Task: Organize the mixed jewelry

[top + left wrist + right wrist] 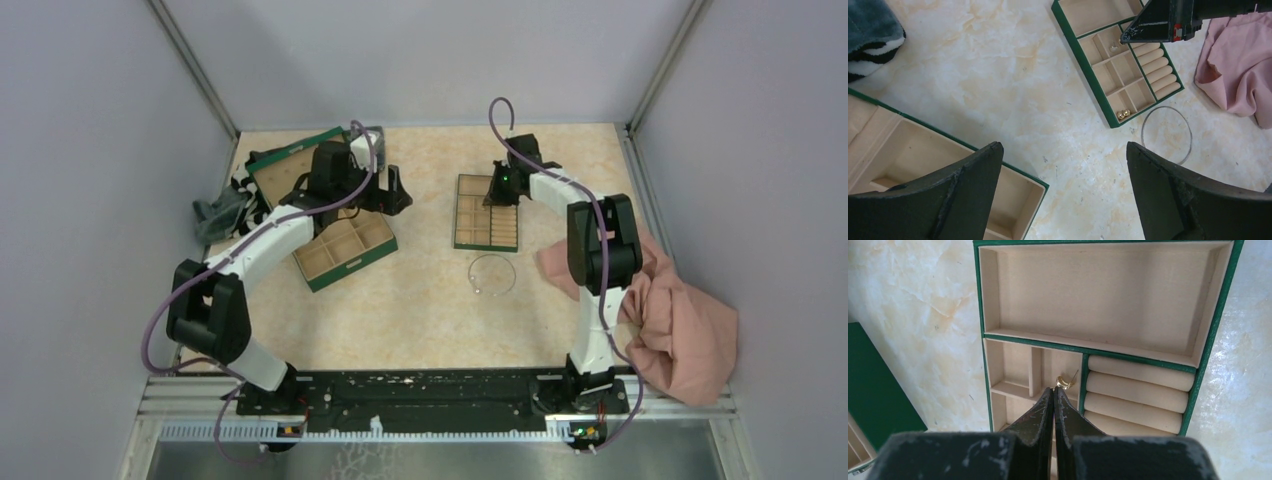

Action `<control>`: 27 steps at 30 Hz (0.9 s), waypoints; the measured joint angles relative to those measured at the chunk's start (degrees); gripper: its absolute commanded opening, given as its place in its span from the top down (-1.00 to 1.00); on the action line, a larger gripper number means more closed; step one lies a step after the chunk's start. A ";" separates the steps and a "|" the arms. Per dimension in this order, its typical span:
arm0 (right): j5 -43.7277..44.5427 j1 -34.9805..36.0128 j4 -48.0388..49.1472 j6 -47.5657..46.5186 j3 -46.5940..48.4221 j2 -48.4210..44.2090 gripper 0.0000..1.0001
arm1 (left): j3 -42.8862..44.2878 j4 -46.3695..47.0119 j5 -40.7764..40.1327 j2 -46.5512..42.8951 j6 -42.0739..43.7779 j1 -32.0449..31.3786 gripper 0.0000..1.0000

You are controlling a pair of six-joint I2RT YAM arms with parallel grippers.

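Observation:
A thin silvery wire hoop (492,273) lies on the table in front of the green-edged compartment tray (470,228); the left wrist view shows it too (1166,134). Two small gold beads (1123,114) sit in the tray's near corner compartment. My right gripper (498,188) hangs over the tray. In the right wrist view it (1054,388) is shut, with a small gold earring (1064,382) pinched at its tips above a small compartment. My left gripper (388,190) is open and empty (1063,150), above the table beside the green box (923,160).
The green box (345,250) with tan compartments stands left of centre, its lid (290,165) behind it. A grey striped cloth (222,212) lies at the far left. A pink cloth (665,310) lies at the right by the right arm. The tray has padded ring rolls (1138,390).

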 measured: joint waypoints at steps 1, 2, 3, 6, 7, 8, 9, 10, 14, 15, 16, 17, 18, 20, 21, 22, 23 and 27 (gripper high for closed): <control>0.68 0.24 -0.20 -0.02 0.00 -0.17 1.00 | -0.52 1.07 0.02 0.00 0.33 -0.11 -0.98; 1.09 0.46 -0.31 0.00 -0.02 -0.37 1.00 | -1.16 2.49 -0.09 0.00 0.87 -0.13 -0.98; 1.44 0.57 -0.31 0.00 -0.02 -0.50 1.00 | -1.55 3.28 -0.26 0.09 1.31 -0.15 -0.98; 2.62 0.79 -0.57 -0.04 0.07 -0.68 1.00 | -1.57 5.25 -0.57 1.07 2.54 -0.17 -0.98; 2.89 0.79 -0.85 -0.15 0.15 -0.68 1.00 | -1.07 5.57 -0.57 1.88 2.80 -0.17 -0.98; 3.17 0.79 -1.42 -0.39 0.31 -0.68 1.00 | -0.44 6.01 -0.55 2.93 2.93 -0.17 -0.98; 3.37 0.79 -2.21 -0.68 0.85 -0.57 1.00 | 0.11 6.19 -0.50 3.85 2.99 -0.17 -0.98; 3.52 0.79 -2.78 -0.87 1.44 -0.37 1.00 | 0.87 6.43 -0.42 5.01 2.99 -0.20 -0.98; 3.61 0.79 -3.26 -1.68 4.81 1.09 0.78 | 3.37 6.47 -0.17 8.70 2.97 -0.20 -0.98; 3.61 0.79 -3.34 -1.75 4.87 1.16 0.75 | 3.76 6.47 -0.20 9.22 2.97 -0.20 -0.98; 3.61 0.79 -3.39 -2.01 4.85 1.16 0.72 | 3.89 6.47 -0.20 9.40 2.97 -0.20 -0.98; 3.56 0.79 -3.45 -2.14 4.87 1.18 0.71 | 3.91 6.47 -0.17 9.44 2.97 -0.20 -0.98; 3.52 0.79 -3.58 -2.23 4.87 1.22 0.71 | 3.93 6.49 -0.17 9.44 2.97 -0.20 -0.98; 3.41 0.79 -3.91 -2.64 4.92 1.36 0.71 | 4.22 6.49 -0.17 9.49 2.99 -0.22 -0.98; 3.23 0.79 -4.09 -2.86 4.92 1.42 0.71 | 4.44 6.45 -0.17 9.51 2.99 -0.22 -0.98; 3.04 0.79 -4.24 -3.06 4.94 1.51 0.71 | 4.63 6.49 -0.20 9.53 2.99 -0.22 -0.98; 2.91 0.79 -4.33 -3.13 4.94 1.64 0.70 | 4.81 6.51 -0.17 9.53 2.99 -0.22 -0.98; 2.60 0.85 -4.72 -3.58 4.94 1.79 0.64 | 4.85 6.64 -0.22 9.53 3.02 -0.37 -0.98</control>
